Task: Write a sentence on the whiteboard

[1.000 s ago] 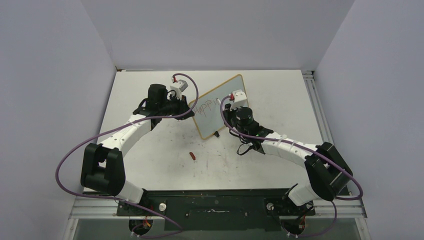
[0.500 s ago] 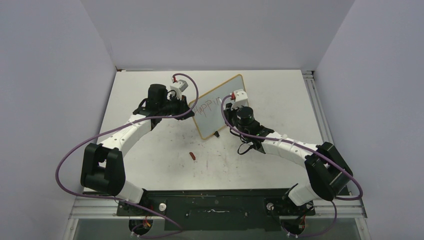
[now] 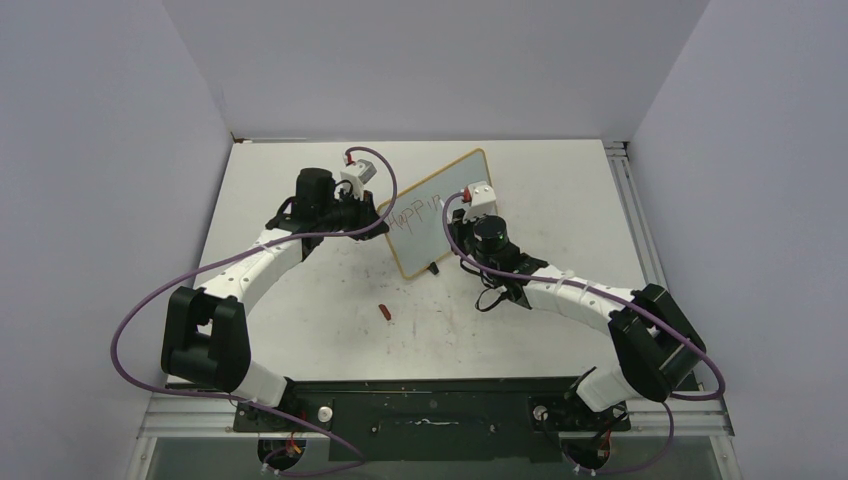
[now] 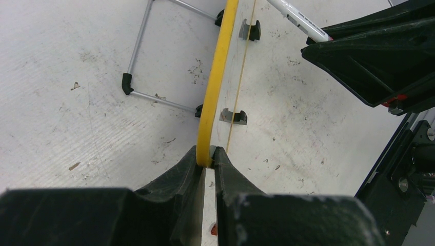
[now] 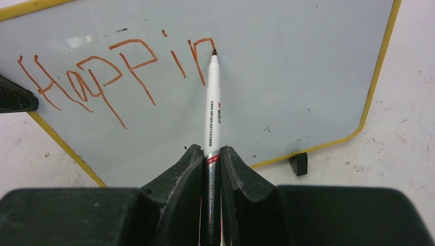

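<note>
The whiteboard (image 3: 440, 215), glossy white with a yellow frame (image 4: 215, 87), stands tilted on the table. My left gripper (image 4: 206, 156) is shut on its yellow edge at the left corner (image 3: 383, 222). Red lettering of the sentence (image 5: 113, 66) reads "Happin" in the right wrist view. My right gripper (image 5: 211, 154) is shut on a white marker (image 5: 212, 107), and the marker's red tip (image 5: 214, 52) touches the board at the top of the last letter. In the top view the right gripper (image 3: 462, 212) sits over the board's right half, hiding part of it.
A small red marker cap (image 3: 386, 312) lies on the table in front of the board. A wire stand (image 4: 154, 61) props the board from behind, and a black foot (image 5: 299, 164) sits at its lower edge. Grey walls enclose the table on three sides.
The right arm has shifted only slightly over the board; the lettering has gained the "n" in the top view. The left arm has not moved.
</note>
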Robot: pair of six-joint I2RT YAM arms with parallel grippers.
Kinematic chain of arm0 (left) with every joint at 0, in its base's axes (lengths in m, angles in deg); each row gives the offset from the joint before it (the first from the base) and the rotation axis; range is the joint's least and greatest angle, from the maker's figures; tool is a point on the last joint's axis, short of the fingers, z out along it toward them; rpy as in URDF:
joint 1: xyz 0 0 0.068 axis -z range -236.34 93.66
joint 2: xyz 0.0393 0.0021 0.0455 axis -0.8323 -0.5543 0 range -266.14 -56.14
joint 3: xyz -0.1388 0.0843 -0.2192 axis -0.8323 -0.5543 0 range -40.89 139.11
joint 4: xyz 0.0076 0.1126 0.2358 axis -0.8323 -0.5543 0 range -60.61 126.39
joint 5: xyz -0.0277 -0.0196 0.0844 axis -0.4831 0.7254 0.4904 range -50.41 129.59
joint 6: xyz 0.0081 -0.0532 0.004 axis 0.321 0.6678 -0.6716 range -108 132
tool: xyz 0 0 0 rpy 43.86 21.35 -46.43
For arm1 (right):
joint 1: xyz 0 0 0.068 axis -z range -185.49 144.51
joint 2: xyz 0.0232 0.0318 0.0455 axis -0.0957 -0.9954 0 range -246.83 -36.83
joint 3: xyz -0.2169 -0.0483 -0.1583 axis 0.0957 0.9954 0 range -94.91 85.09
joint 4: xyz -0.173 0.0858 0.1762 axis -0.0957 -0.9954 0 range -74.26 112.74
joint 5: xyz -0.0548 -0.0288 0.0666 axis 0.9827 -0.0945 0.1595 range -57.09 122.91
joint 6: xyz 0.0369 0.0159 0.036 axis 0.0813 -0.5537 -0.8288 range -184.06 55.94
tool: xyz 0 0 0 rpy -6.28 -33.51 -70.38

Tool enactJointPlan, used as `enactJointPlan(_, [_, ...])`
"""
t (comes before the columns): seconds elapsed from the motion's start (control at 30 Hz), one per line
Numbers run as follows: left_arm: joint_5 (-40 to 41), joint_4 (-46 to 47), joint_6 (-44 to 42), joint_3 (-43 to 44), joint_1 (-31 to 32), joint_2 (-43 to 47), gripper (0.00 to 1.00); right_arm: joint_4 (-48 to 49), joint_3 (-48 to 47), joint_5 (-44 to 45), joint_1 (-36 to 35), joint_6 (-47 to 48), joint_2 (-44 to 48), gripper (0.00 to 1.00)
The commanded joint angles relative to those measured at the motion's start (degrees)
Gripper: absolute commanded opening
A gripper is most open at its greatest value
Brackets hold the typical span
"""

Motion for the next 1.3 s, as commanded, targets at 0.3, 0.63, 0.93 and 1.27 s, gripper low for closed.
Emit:
enactJointPlan(0.3, [0.3, -1.3, -1.7, 1.5, 0.4, 2.0, 0.00, 1.2, 1.3, -0.1, 0.3, -1.3, -1.0, 0.05])
enactJointPlan(0.63, [0.4, -1.2, -1.6, 1.5, 0.4, 2.0, 0.00, 1.0, 2.4, 0.4, 0.2, -2.1, -0.3, 0.05])
enactJointPlan(0.93, [0.4, -1.4, -1.8, 1.8, 0.4, 1.9, 0.00, -0.5, 1.8, 1.1, 0.2, -1.7, 2.8, 0.05])
enactJointPlan(1.27, [0.2, -1.4, -1.7, 1.7, 0.4, 2.1, 0.00, -1.6, -0.6, 2.1, 0.6, 0.1, 4.4, 0.05])
